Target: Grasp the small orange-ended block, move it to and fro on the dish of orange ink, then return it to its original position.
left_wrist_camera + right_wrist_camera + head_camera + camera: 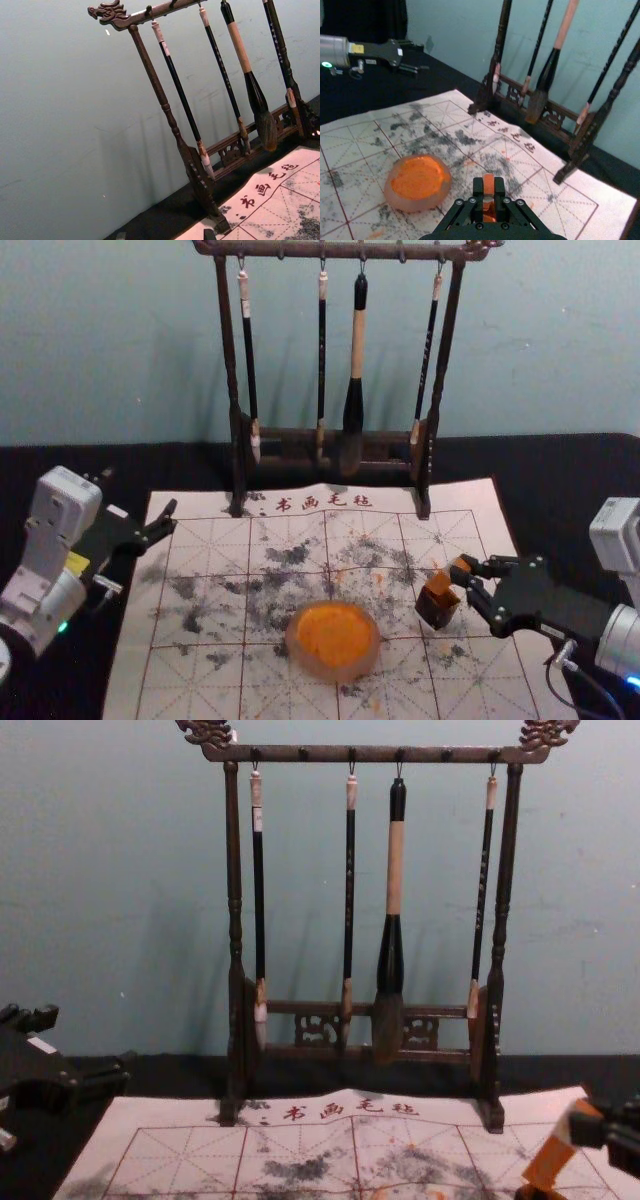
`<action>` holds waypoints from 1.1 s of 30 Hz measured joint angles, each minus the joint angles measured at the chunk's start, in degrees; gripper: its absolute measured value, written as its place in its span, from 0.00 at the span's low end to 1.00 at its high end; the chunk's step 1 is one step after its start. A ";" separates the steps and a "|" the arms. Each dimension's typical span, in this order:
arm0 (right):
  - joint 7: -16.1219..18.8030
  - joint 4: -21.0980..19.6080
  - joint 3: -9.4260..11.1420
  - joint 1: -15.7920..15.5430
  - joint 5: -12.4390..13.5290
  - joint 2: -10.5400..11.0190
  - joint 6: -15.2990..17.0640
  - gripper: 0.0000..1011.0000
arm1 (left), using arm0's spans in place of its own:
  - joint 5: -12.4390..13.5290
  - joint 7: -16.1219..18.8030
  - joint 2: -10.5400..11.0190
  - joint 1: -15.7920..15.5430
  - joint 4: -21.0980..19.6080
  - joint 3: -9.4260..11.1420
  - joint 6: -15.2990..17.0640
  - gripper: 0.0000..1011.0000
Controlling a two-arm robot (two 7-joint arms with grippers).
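With twelve o'clock straight ahead of me, my right gripper [461,570] reached in from the three o'clock side, its tips at about two o'clock from the dish [290,648]. I had the small orange-ended block [441,584] pinched between my fingers; in the right wrist view they pressed in on it from both sides, around its upper part, with more orange below them. The block leaned instead of standing upright: in the chest view its upper end tipped toward the three o'clock side, where my gripper was. Its lower end met a small dark box [436,608] on the mat [215,690], though I couldn't tell whether that end sat inside the box or only on it. The box lay between two and three o'clock from the dish, near it but apart. The dish, round and pale-rimmed, held its orange ink [333,635] on the mat at my six o'clock side, and neither my gripper nor the block touched it. My left gripper [140,495] was parked at about ten o'clock from the dish, near the mat's edge, with its fingers spread and nothing between them. At twelve o'clock, past the dish, a dark wooden rack [229,360] stood with its feet at the mat's far edge, and four brushes [358,340] hung from it, the thickest second from its three o'clock end. Grey smudges and some orange specks marked the gridded mat.
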 joint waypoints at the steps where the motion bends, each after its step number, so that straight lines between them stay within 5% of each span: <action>1: 0.14 -0.27 -0.01 0.12 0.05 0.01 -0.03 0.09 | 0.00 0.00 0.00 0.00 0.00 0.00 0.00 0.99; 8: 1.08 -0.49 -1.20 1.95 0.11 -0.48 0.26 0.09 | 0.00 0.00 0.00 0.00 0.00 0.00 0.00 0.99; 33: 4.18 -0.28 -11.67 9.88 -4.46 -1.32 8.90 0.09 | 0.00 0.00 0.00 0.00 0.00 0.00 0.00 0.99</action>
